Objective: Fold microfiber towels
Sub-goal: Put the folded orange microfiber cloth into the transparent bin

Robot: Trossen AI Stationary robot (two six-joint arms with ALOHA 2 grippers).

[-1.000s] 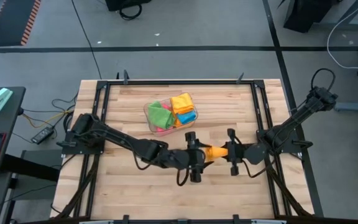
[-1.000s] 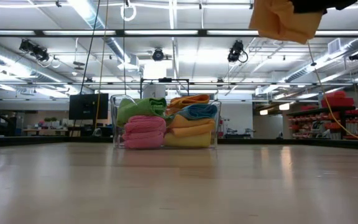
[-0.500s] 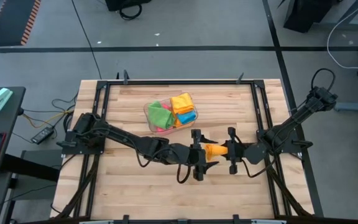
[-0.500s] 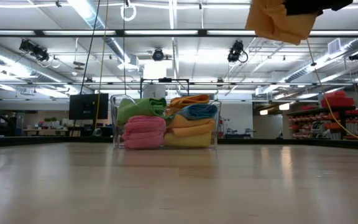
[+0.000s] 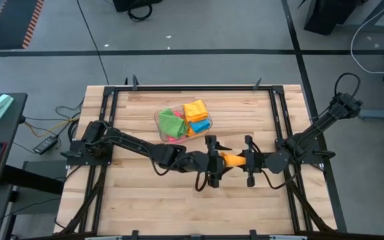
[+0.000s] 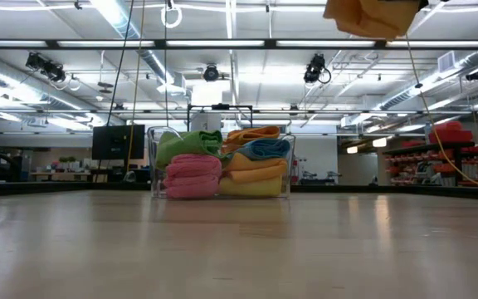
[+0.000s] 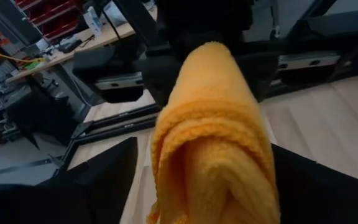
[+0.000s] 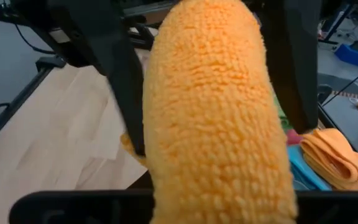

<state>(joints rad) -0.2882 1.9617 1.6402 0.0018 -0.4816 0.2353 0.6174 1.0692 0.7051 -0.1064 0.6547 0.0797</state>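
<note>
We saw the table (image 5: 139,200) kept bare in front, presumably as folding room. The clear bin (image 5: 160,121) stood at the far middle, holding the green, pink, blue and yellow microfiber towels (image 6: 222,162), probably parked there until their turn.

In front of the bin, both arms met above the wood. The right gripper (image 5: 245,161) was clamped on the orange towel (image 5: 231,161), holding it bunched and well clear of the table, as the low view showed. The left gripper (image 5: 213,162) faced it with jaws spread wide on either side of the cloth's free end, not gripping. We judged this a handover, or a second hold taken to spread the towel flat.
</note>
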